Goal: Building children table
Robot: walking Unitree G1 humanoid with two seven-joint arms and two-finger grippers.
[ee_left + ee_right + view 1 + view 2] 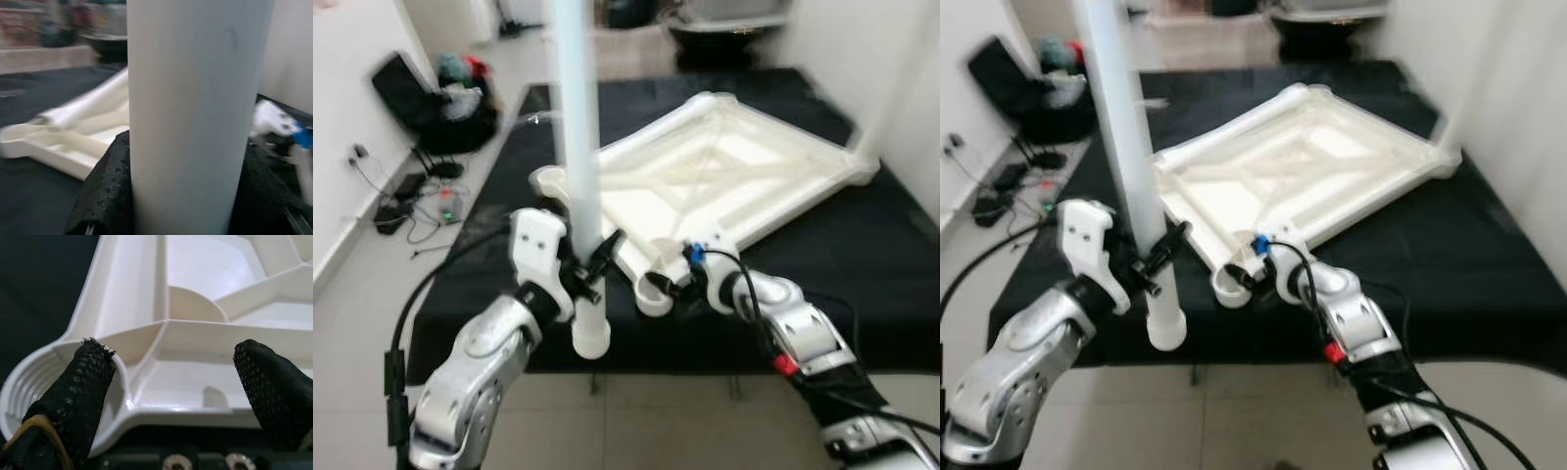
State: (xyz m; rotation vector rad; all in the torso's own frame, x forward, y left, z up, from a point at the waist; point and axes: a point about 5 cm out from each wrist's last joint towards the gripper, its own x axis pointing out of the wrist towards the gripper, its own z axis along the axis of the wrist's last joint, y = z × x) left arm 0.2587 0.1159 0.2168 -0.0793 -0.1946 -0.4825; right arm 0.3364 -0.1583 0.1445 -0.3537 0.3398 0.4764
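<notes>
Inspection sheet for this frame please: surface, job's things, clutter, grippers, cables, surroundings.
Surface: black mat on a table.
Job's things: white tabletop lying upside down on the mat; white table leg held upright beside its near corner socket.
Clutter: dark bag with bundled items by the left wall.
Grippers: left gripper shut on the leg; right gripper open at the socket rim.
Cables: loose cords on the floor, left.
Surroundings: white walls, tiled floor.

left claw (590,266): clamped, raised | right claw (181,382): fingers apart, extended
</notes>
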